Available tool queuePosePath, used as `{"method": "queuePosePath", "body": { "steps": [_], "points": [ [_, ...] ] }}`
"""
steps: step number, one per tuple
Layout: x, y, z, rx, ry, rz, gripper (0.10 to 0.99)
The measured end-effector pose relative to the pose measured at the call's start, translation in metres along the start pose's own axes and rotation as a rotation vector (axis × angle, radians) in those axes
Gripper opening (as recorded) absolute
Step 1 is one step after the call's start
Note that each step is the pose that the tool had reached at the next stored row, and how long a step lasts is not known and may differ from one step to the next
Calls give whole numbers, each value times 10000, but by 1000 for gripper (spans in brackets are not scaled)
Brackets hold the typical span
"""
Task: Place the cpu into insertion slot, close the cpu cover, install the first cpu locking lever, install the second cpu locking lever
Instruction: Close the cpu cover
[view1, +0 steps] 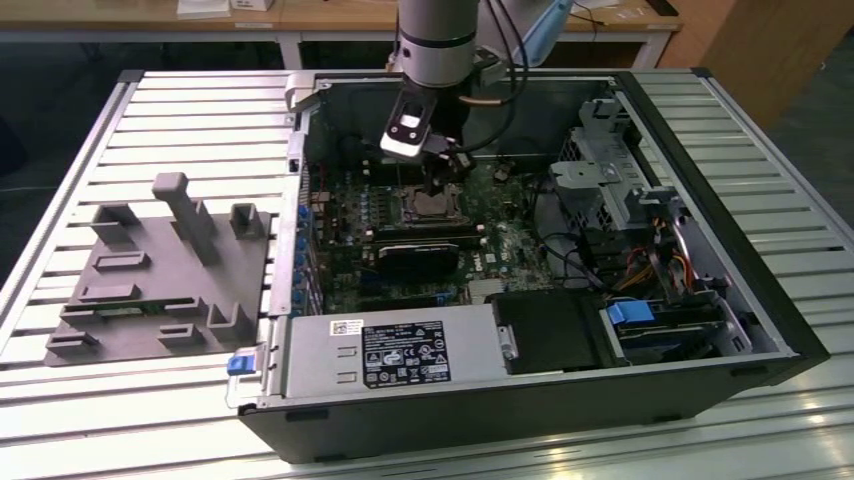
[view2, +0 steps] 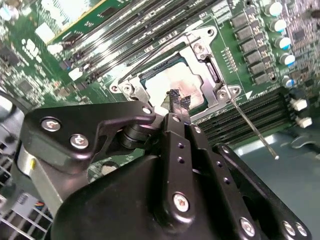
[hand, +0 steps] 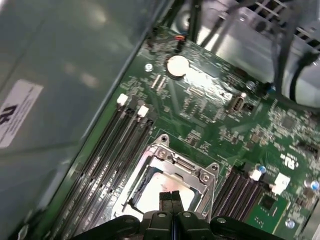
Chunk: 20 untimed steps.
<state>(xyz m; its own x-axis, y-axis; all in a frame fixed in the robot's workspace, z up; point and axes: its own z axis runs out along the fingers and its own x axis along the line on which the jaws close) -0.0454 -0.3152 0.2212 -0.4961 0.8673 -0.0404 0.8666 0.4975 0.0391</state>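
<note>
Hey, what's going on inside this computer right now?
A robot arm's gripper is reaching into an open computer case, with its fingertips shut and empty just above the motherboard. The cpu already sits in the socket, and the metal cover appears to lie down around it. One thin locking lever sticks out and looks unlatched.

The arm (view1: 438, 35) is a silver-grey cylinder ringed by a black band. The gripper (view2: 176, 101) is matte black, its angular plates studded with silver screws (view2: 181, 201).
</note>
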Motion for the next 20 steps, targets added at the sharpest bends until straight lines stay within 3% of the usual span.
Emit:
{"method": "queuePosePath", "body": {
  "steps": [20],
  "points": [
    [0,0,1,-102,74,-3630,102]
  ]
}}
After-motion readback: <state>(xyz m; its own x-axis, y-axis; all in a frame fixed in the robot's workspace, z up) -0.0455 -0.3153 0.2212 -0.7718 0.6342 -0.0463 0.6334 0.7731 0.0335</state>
